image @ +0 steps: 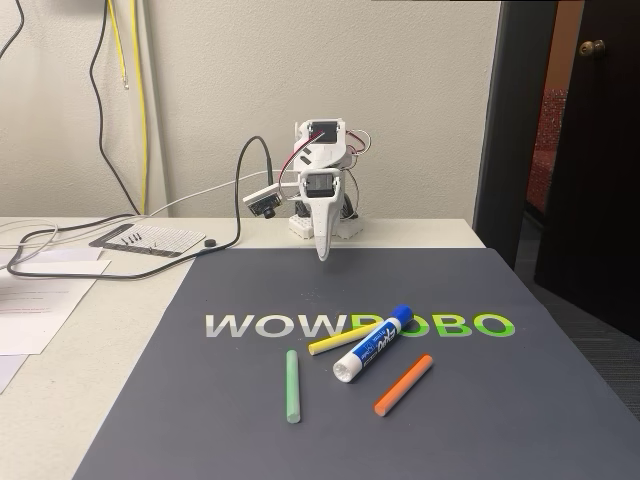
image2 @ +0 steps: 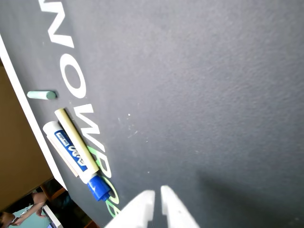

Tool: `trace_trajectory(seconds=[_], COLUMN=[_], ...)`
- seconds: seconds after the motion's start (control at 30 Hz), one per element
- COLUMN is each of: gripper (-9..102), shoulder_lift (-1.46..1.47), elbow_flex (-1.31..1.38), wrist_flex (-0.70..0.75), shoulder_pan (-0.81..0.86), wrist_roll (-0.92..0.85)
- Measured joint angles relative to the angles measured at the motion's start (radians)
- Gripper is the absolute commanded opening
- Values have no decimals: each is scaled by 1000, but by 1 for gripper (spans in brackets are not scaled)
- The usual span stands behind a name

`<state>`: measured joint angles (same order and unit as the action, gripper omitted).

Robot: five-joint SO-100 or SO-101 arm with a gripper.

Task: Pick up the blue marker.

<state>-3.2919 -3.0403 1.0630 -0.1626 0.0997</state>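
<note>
The blue marker, a thick white barrel with a blue label and blue cap, lies diagonally on the dark mat near the printed lettering. In the wrist view the blue marker sits at the lower left, with a thin yellow stick lying along it. My gripper hangs point-down at the far edge of the mat, well behind the marker and apart from it. Its fingers enter the wrist view from the bottom, nearly touching, with nothing between them.
A yellow stick touches the marker's left side, a green stick lies to the left and an orange stick to the right. Papers and cables cover the table's left. A dark door stands at right.
</note>
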Motion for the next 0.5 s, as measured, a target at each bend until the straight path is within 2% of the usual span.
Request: trace_trajectory(seconds=[0.5], gripper=[0], shoulder_lift=[0], elbow_flex=[-2], wrist_flex=[-3], shoulder_pan=[14], wrist_roll=[0])
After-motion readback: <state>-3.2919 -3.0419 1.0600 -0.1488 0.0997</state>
